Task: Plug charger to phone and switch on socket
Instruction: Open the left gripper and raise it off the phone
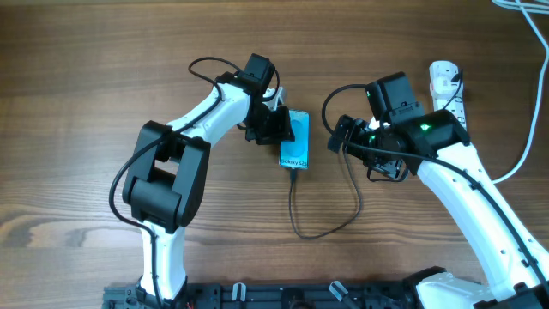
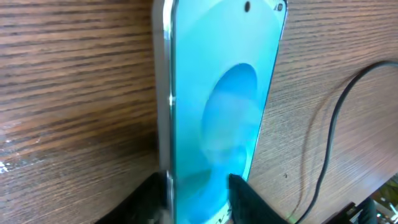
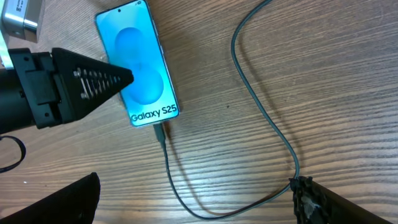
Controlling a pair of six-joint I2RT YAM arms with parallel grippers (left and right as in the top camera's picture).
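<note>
The phone (image 1: 296,142) lies flat on the wooden table, its cyan screen up and "Galaxy S25" along its lower edge (image 3: 140,68). The charger's thin black cable (image 1: 300,225) has its plug tip (image 3: 160,130) in the phone's bottom port. From there it loops across the table towards the socket (image 1: 443,79), a white power strip at the back right, partly hidden by my right arm. My left gripper (image 2: 199,202) is partly open just above the phone; it also shows in the right wrist view (image 3: 93,84). My right gripper (image 3: 199,202) is wide open and empty above the cable loop (image 3: 273,134).
A thicker white cable (image 1: 525,30) runs along the table's far right edge. The black arm mounting rail (image 1: 283,296) lies along the front edge. Bare wood (image 1: 69,103) lies left of the left arm.
</note>
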